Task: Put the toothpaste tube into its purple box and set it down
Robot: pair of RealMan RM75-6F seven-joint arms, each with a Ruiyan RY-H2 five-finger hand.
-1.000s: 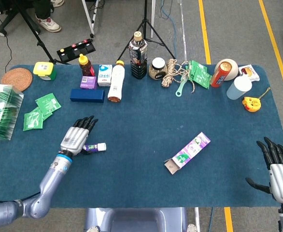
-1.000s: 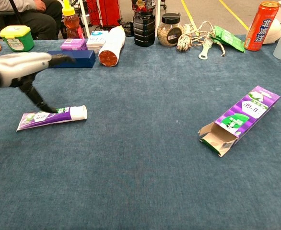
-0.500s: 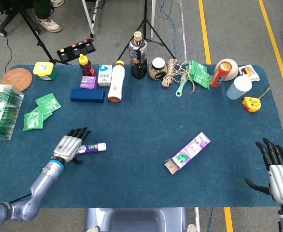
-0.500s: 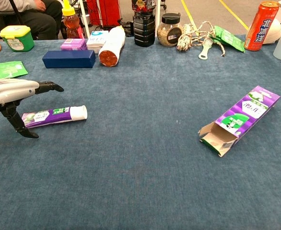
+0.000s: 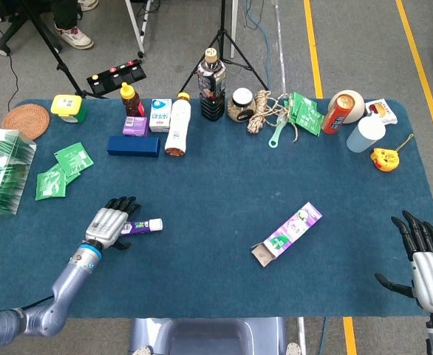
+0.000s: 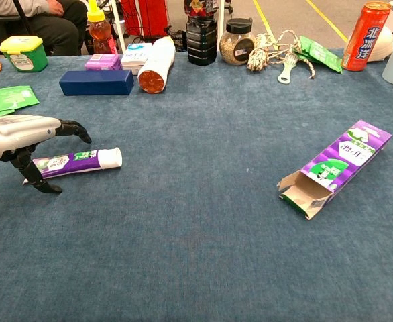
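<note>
Toothpaste tube [image 6: 77, 162] flat on blue table cloth [image 6: 196, 235], left hand [image 5: 108, 224] poised over its tail end.

Tube purple and white with green print, white cap pointing right; left hand [image 6: 22, 134] arched above crimped end, fingers [image 6: 74, 128] spread past far side and thumb planted on cloth at near side (straddling, not yet gripping). Purple box [image 6: 335, 167] well apart to the right, lying flat, open flap end toward near edge. Right hand [image 5: 428, 265] at far right edge, fingers spread, holding nothing.
</note>
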